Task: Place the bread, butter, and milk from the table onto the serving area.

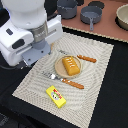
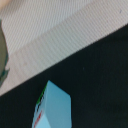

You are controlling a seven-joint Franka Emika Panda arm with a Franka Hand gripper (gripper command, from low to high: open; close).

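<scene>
The bread (image 1: 71,65) lies on the round tan plate (image 1: 58,70) in the middle of the beige striped serving area (image 1: 95,75). The butter (image 1: 56,96) lies flat on the mat near its front edge. The pale-blue milk (image 2: 55,107) shows only in the wrist view, standing on the black table (image 2: 100,75) just off the mat's edge (image 2: 55,25). In the exterior view the arm's white hand (image 1: 30,47) hangs over the mat's left side and hides the milk. One finger's edge shows at the left of the wrist view.
A fork (image 1: 50,76) and an orange-handled knife (image 1: 74,83) (image 1: 86,58) lie around the plate. A pinkish-brown board (image 1: 107,25) at the back holds dark pots (image 1: 91,16) (image 1: 66,7) and a bowl (image 1: 122,17). The black table (image 1: 115,100) surrounds the mat.
</scene>
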